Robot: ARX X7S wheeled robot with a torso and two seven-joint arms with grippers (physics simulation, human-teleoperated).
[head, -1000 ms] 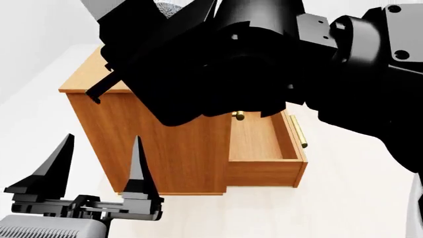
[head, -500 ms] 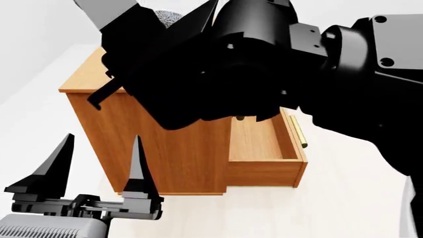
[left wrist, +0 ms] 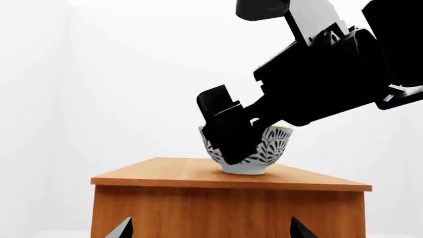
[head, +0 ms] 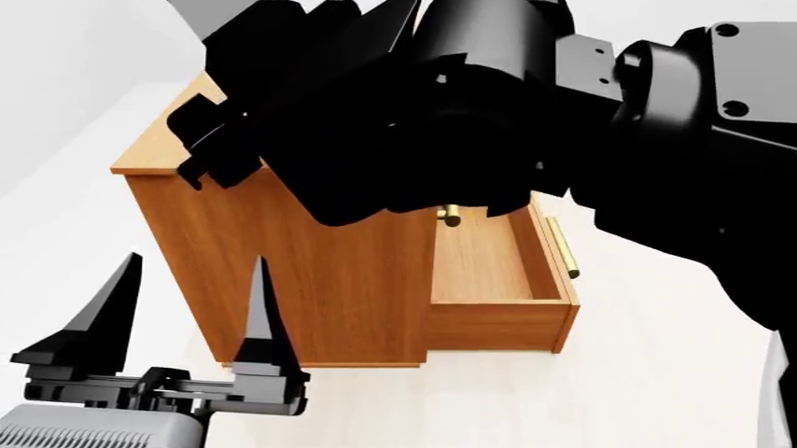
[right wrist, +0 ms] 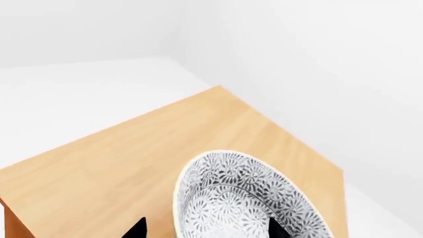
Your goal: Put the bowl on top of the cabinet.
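Sitting on the flat top of the boxy orange-brown wooden cabinet [left wrist: 228, 184] is the small round white ceramic bowl [left wrist: 264, 151] with dark leaf patterning; its inside is showing nothing but pattern. The black right gripper [left wrist: 228, 136] is covering the bowl's side, though whether it is clamping the rim I cannot tell. One drawer [head: 498, 271] with a brass bar handle is standing open, showing bare wood. The left gripper [head: 187, 308] is hovering low, fingers spread wide, holding nothing. White floor and walls are surrounding everything.
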